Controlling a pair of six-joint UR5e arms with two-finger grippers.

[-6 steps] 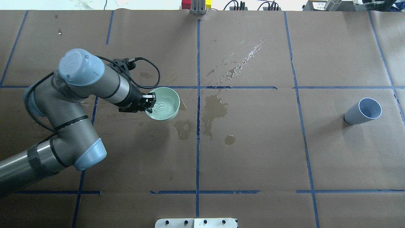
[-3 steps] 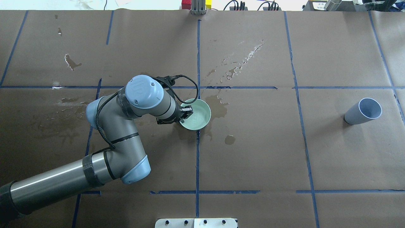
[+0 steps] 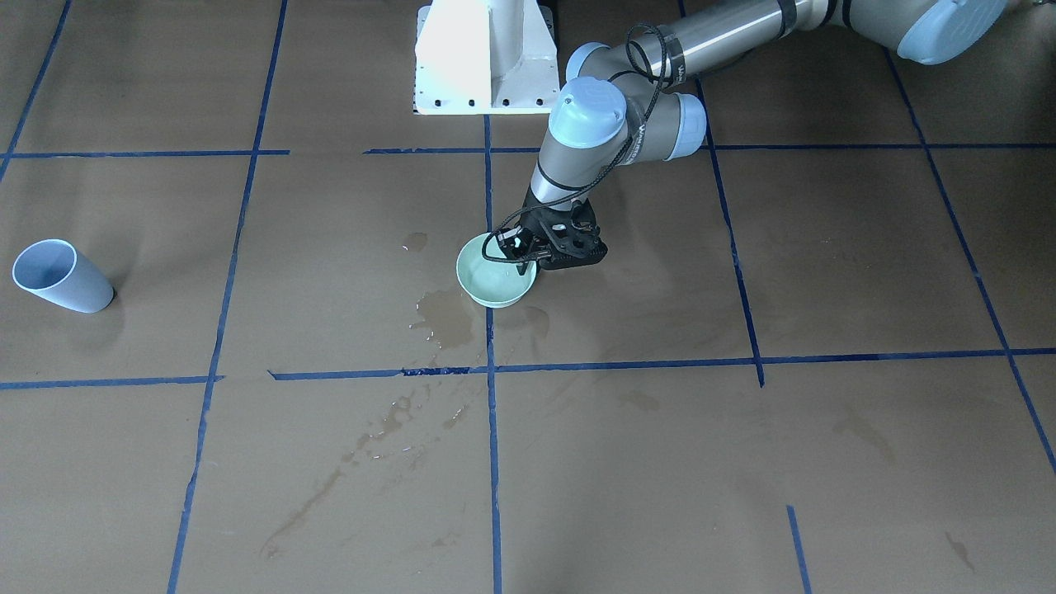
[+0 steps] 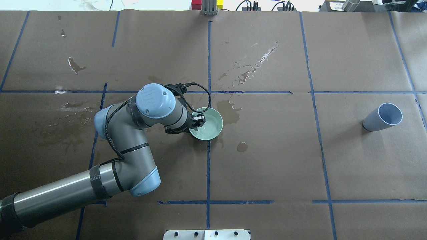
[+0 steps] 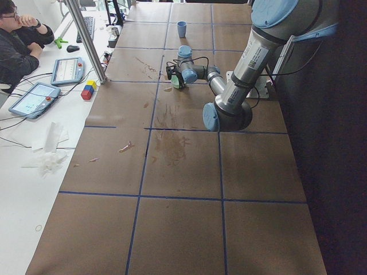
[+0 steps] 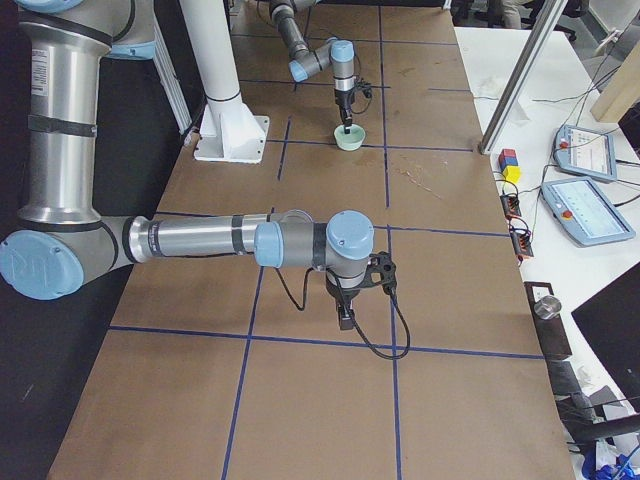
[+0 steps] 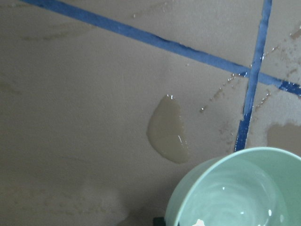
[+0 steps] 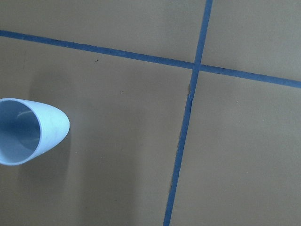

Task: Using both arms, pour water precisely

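My left gripper point(image 4: 197, 120) is opening on the near rim of a mint-green bowl point(image 4: 217, 130), which sits low over the table's centre tape line. The same grip shows from across the table, with the left gripper point(image 3: 520, 247) on the bowl point(image 3: 495, 298). The water point(image 7: 235, 197) lies rippled and glossy inside the bowl point(image 7: 186, 193). A pale blue cup point(image 4: 383, 117) stands upright at the far right, also in the right wrist view point(image 8: 28, 132). My right gripper point(image 6: 345, 318) shows only from the side; I cannot tell if it is open or shut.
Dark wet stains point(image 4: 230, 111) and a small puddle point(image 4: 242, 146) lie around the bowl, and shiny droplets point(image 4: 255, 65) streak behind it. The white pedestal point(image 3: 483, 58) stands at the robot's edge. A person point(image 5: 17, 40) sits by tablets point(image 5: 37, 97) beyond the table.
My left arm has swung right, carrying the bowl from the left cell to the centre tape line. In the last half second it shifted only slightly.
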